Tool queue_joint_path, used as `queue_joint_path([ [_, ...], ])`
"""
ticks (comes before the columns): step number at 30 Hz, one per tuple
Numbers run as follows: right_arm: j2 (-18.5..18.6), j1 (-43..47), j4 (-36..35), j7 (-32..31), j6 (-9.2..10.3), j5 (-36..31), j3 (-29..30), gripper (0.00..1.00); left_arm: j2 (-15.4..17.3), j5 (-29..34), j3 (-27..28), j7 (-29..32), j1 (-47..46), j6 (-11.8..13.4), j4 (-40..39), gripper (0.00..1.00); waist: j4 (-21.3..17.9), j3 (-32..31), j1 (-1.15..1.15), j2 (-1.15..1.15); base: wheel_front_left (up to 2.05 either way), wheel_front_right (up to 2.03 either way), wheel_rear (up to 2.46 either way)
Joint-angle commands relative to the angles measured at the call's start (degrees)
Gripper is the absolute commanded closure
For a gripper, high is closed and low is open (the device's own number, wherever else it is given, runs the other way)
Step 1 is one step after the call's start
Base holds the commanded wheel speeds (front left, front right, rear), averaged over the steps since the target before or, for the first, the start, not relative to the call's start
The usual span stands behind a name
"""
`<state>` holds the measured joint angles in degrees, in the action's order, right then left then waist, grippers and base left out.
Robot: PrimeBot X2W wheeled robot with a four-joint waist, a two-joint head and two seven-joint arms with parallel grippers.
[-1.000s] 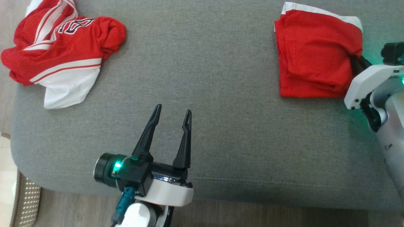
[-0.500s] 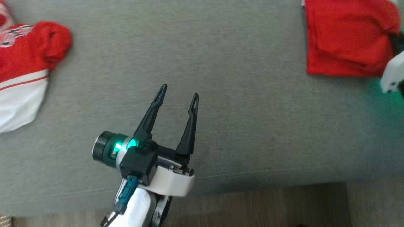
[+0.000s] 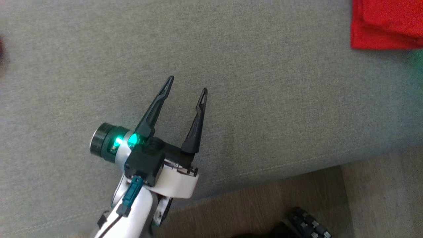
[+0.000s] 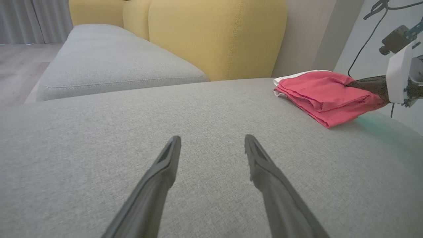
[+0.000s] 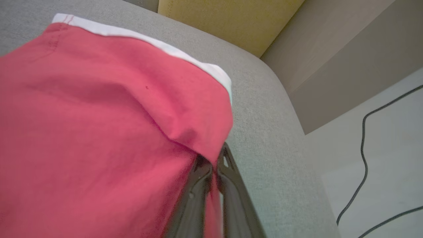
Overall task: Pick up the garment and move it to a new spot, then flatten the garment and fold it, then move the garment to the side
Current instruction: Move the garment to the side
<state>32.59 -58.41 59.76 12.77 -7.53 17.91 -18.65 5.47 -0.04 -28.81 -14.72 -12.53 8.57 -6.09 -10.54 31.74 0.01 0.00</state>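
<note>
The folded red garment (image 4: 327, 96), white trim along its far edge, lies at the right-hand end of the grey sofa seat (image 3: 264, 99), where the robot's right claw (image 5: 213, 162) is pinched together on the fabric of its right-hand edge. The left claw (image 3: 187, 83) hovers with fingers spread wide over bare seat, well apart from the garment, which lies off to its right. The right arm is plainly the nearer, so the slide sideways looks to be its job.
</note>
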Motion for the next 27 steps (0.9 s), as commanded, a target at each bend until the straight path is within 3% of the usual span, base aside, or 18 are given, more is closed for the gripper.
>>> queue_joint_path([
  [1, 2.36, -0.94, -1.16, 1.28, 0.04, -1.39, 0.25, 1.0, 0.44, 0.6, 1.31, -0.28, -1.47, 0.01, -1.79, 0.0, -0.73, 1.25, -0.01, 0.0, 0.0, 0.0, 0.0],
  [14, 4.52, -3.71, -2.1, 2.08, 0.04, -10.32, 6.59, 0.97, 0.53, 0.72, -0.23, -0.28, -3.54, 0.24, -1.03, 0.0, 0.31, 3.27, -0.01, 0.0, 0.0, 0.0, 0.0],
  [15, 4.38, -3.69, -2.18, 2.09, 0.04, -10.81, 7.16, 0.85, 0.53, 0.67, -0.3, -0.28, -3.65, 0.3, -0.98, 0.0, 0.43, 3.27, -0.01, 0.0, 0.0, 0.0, 0.0],
  [16, 4.3, -3.67, -2.24, 2.1, 0.04, -11.45, 7.65, 0.58, 0.52, 0.61, -0.36, -0.28, -3.75, 0.35, -0.92, 0.0, 0.55, 3.22, -0.01, 0.0, 0.0, 0.0, 0.0],
  [17, 4.41, -3.72, -2.44, 2.11, 0.04, -12.38, 8.31, 0.0, 0.49, 0.56, -0.48, -0.28, -3.85, 0.39, -0.86, 0.0, 0.72, 3.12, -0.01, 0.0, 0.0, 0.0, 0.0],
  [24, 3.8, -1.0, -10.17, 2.2, 0.04, -24.0, 16.54, 0.0, 0.01, -0.1, -0.84, -0.28, -3.68, 1.46, -0.68, 0.0, 2.65, -0.26, -0.01, 0.0, 0.0, 0.0, 0.0],
  [27, -0.35, 3.21, -17.16, 2.21, 0.04, -29.74, 21.35, 0.0, -0.25, -0.81, -0.46, -0.28, -2.53, 2.34, -0.78, 0.0, 3.86, -3.75, -0.01, 0.0, 0.0, 0.0, 0.0],
])
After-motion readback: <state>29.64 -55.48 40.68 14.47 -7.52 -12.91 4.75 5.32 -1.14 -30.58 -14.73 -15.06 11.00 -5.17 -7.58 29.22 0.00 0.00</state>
